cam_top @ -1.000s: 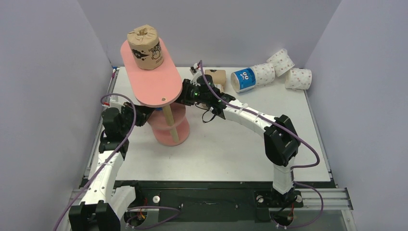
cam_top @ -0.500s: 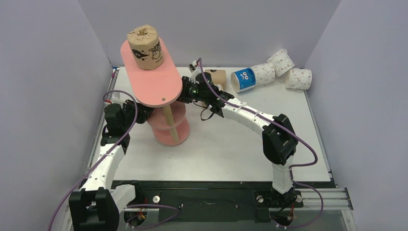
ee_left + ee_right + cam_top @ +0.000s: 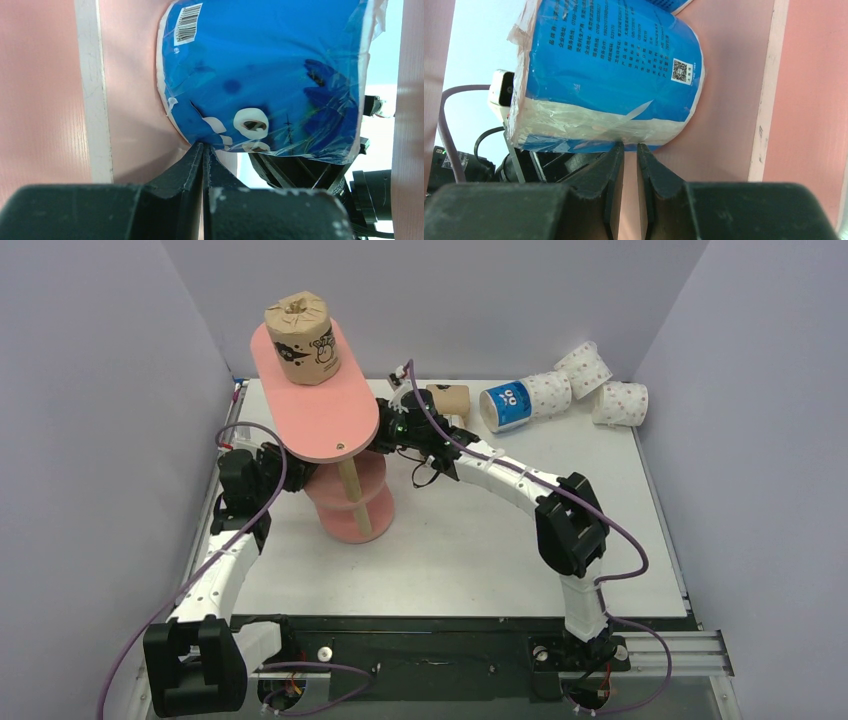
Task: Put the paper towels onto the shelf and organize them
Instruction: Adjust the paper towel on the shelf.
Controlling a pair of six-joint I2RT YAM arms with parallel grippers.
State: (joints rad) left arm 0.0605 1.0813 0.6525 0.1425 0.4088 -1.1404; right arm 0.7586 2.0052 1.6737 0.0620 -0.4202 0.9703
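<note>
A blue paper towel roll (image 3: 265, 75) stands on a pink tier of the shelf (image 3: 315, 405), between my two grippers. My left gripper (image 3: 203, 146) is shut, its tips touching the roll's printed side. From the other side my right gripper (image 3: 630, 145) touches the roll's (image 3: 609, 75) side by its white band; its jaws stand a narrow gap apart with nothing between them. In the top view both grippers reach under the top board and the roll is hidden. A brown roll (image 3: 300, 338) stands on the top board.
On the table at the back lie a brown roll (image 3: 450, 398), a blue roll (image 3: 506, 405) and three white dotted rolls (image 3: 548, 392), (image 3: 585, 365), (image 3: 620, 403). A wooden post (image 3: 352, 485) joins the tiers. Grey walls close in left and right.
Both arms have pressed a little further in under the top board, the right arm leftwards and the left wrist toward the shelf. The jaws have kept their state.
</note>
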